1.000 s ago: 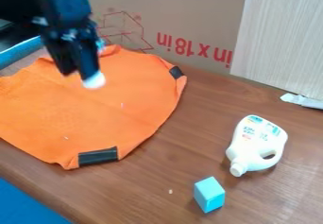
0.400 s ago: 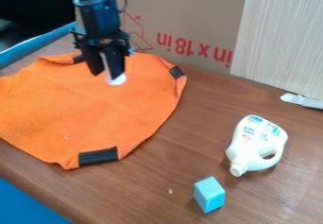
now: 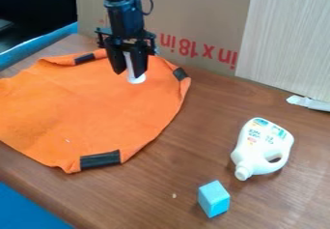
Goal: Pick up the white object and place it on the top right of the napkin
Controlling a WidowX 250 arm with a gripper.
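Observation:
The black gripper [image 3: 130, 73] hangs over the upper right part of the orange napkin [image 3: 80, 112], shut on a slim white object [image 3: 136, 79]. The white object stands upright between the two fingers, its wider lower end showing below them. Whether that lower end touches the cloth I cannot tell. Dark patches mark several of the napkin's corners.
A white jug-shaped bottle [image 3: 260, 148] lies on the wooden table [image 3: 193, 141] at the right, with a light blue block [image 3: 213, 199] in front of it. Behind the napkin stands a cardboard panel [image 3: 187, 20]. A white tube [image 3: 309, 103] lies at the right edge.
The gripper has moved right across the napkin with the white object still held, from its middle toward the upper right. The napkin, bottle and block have stayed put.

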